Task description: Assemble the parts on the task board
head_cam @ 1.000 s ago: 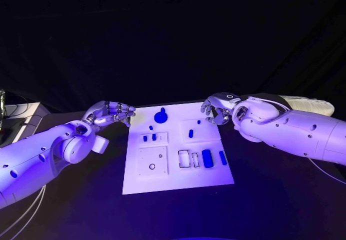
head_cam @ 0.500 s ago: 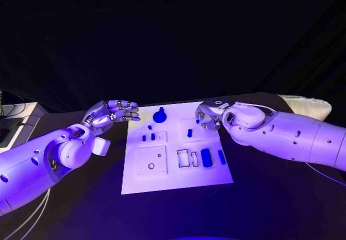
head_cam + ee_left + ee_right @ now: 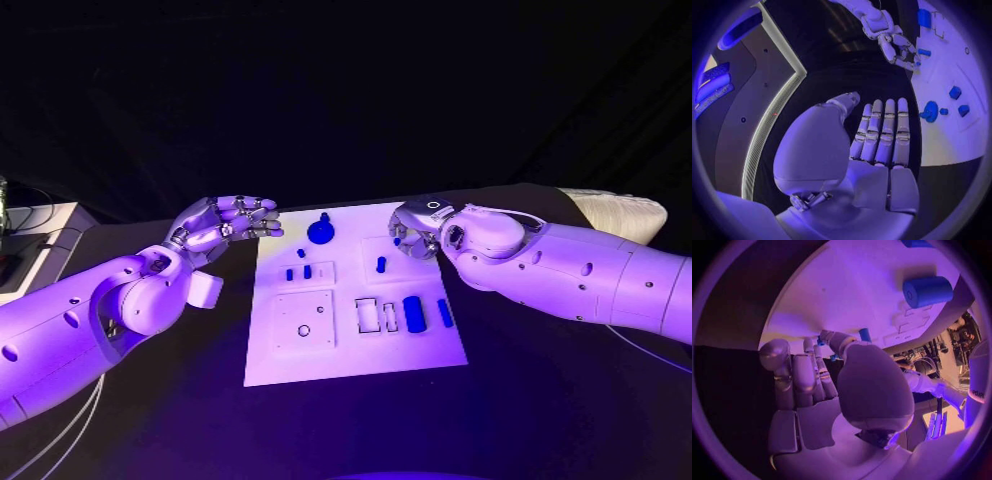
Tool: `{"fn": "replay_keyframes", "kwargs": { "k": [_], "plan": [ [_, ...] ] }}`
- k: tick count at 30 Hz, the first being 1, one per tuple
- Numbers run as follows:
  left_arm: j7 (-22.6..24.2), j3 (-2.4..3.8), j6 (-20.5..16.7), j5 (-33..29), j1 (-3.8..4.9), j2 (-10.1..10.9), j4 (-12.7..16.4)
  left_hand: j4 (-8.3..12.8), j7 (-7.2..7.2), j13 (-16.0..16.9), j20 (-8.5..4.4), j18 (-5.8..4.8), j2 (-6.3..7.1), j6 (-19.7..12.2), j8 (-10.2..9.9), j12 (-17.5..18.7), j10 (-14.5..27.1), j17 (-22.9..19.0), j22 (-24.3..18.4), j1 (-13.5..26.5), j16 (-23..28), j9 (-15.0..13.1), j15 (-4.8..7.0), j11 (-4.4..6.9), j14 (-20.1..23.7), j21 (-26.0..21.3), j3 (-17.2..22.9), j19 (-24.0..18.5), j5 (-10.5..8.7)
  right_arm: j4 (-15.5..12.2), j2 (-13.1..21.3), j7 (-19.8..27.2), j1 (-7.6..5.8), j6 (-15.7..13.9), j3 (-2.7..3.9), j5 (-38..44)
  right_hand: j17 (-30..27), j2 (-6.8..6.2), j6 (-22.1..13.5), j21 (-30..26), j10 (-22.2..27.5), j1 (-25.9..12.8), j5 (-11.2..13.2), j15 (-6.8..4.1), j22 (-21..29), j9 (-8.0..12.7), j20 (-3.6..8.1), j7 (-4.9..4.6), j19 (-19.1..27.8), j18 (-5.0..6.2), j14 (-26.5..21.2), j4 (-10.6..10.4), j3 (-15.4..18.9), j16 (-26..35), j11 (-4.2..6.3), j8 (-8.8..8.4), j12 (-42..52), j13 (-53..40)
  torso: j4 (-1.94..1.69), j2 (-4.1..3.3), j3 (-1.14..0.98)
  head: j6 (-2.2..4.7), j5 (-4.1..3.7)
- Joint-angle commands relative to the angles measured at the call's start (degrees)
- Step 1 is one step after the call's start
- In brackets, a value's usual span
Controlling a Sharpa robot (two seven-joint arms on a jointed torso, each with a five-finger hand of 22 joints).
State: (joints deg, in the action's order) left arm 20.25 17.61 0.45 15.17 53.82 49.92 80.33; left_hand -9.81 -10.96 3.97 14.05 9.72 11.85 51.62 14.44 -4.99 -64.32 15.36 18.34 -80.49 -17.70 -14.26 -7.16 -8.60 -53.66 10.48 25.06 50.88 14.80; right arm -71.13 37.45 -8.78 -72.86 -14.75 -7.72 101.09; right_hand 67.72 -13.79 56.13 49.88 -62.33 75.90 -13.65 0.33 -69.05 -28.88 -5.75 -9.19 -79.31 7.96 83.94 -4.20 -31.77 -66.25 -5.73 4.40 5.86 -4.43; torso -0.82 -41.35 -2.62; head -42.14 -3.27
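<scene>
White task board (image 3: 353, 345) lay flat mid-table, small blue parts (image 3: 414, 314) scattered across it. Left silver hand (image 3: 224, 224) hovered beside its far-left corner, fingers apart, holding nothing. Right silver hand (image 3: 415, 228) curled above the far-right corner; whether it held anything I couldn't tell.

Overhead head camera, two wrist fisheyes

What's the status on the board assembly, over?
Left hand open beside task board, holding nothing. Right hand over board's far right corner; grasp unclear. Blue parts on board. Nothing in the way.
</scene>
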Motion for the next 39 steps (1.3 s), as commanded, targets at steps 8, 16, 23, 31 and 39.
{"fn": "replay_keyframes", "kwargs": {
  "k": [8,16,23,31,39],
  "plan": [
    [0.9,0.07,0.2,-0.5,-0.05,0.0,0.2,0.0,-0.43,0.1,0.21,0.78,-0.05,0.0,0.3,0.4,-0.5,0.1,-0.3,-0.9,0.5,0.1,0.07,-0.02,-0.8,-0.6,0.3,0.5,-0.16,-0.3,-0.2,0.3,0.44,0.4,-0.23,0.4,1.3,1.29,2.6,3.9,-2.8,0.1,0.5,-0.04,-2.3,0.3,0.21,0.5,-1.2,-1.6,2.6,-0.5,-2.4,-2.8,0.46,1.07,0.3,0.2,0.06,0.0,-0.06,-0.35,0.15],
    [0.9,0.07,-0.2,0.0,-0.07,-0.1,0.1,0.2,-0.43,0.1,0.16,0.78,-0.26,0.2,0.4,0.5,-0.7,0.2,-0.6,-1.3,0.7,0.1,0.1,-0.01,-1.0,-0.8,0.6,0.8,-0.16,-0.4,-0.3,0.4,0.45,0.3,-0.23,0.2,1.7,1.28,2.9,4.8,-3.3,0.1,0.6,-0.15,-2.8,0.2,0.27,0.63,-1.4,-1.74,2.7,-0.5,-2.6,-3.4,0.6,1.27,0.3,0.2,0.08,0.02,-0.03,-0.63,0.3],
    [0.7,0.07,-0.3,-0.1,-0.07,-0.1,0.1,0.2,-0.47,0.1,0.15,0.78,-0.31,0.4,0.5,0.5,-0.7,0.3,-0.7,-1.4,0.8,0.1,0.1,-0.02,-1.1,-0.9,0.6,0.9,-0.2,-0.3,-0.6,0.5,0.45,0.4,-0.23,-0.1,1.9,1.29,3.0,5.3,-3.4,0.1,0.6,-0.18,-3.1,0.2,0.29,0.65,-1.5,-1.83,2.7,-0.5,-2.8,-3.7,0.63,1.28,0.2,0.3,0.09,0.0,-0.01,-0.84,0.38],
    [0.5,0.08,-0.3,-0.1,-0.07,-0.1,0.1,0.3,-0.48,0.1,0.14,0.77,-0.35,0.5,0.5,0.6,-0.7,0.3,-0.8,-1.5,0.9,0.1,0.1,-0.03,-1.1,-1.0,0.7,0.9,-0.23,-0.2,-0.9,0.2,0.48,-0.4,-0.24,0.1,2.5,3.23,4.8,7.6,-6.1,1.4,3.0,-0.7,-4.8,-0.3,0.71,1.28,-2.0,-2.13,2.8,0.3,-4.8,-5.3,1.32,2.69,0.3,0.0,0.08,0.03,-0.02,-0.93,0.41],
    [0.3,0.08,-0.2,-0.1,-0.07,-0.1,-0.1,0.3,-0.48,0.1,0.13,0.77,-0.38,0.5,0.5,0.6,-0.7,0.3,-0.8,-1.6,0.9,0.1,0.1,-0.03,-1.2,-1.0,0.8,1.0,-0.24,-0.2,-0.9,-1.8,0.53,-1.5,-0.24,1.4,3.0,5.24,6.7,11.4,-10.4,2.7,5.3,-1.9,-7.3,-2.4,1.53,2.32,-2.9,-2.71,2.8,2.2,-6.9,-6.7,2.67,5.3,0.9,-0.9,0.08,0.04,0.01,-0.98,0.38]
  ]
}}
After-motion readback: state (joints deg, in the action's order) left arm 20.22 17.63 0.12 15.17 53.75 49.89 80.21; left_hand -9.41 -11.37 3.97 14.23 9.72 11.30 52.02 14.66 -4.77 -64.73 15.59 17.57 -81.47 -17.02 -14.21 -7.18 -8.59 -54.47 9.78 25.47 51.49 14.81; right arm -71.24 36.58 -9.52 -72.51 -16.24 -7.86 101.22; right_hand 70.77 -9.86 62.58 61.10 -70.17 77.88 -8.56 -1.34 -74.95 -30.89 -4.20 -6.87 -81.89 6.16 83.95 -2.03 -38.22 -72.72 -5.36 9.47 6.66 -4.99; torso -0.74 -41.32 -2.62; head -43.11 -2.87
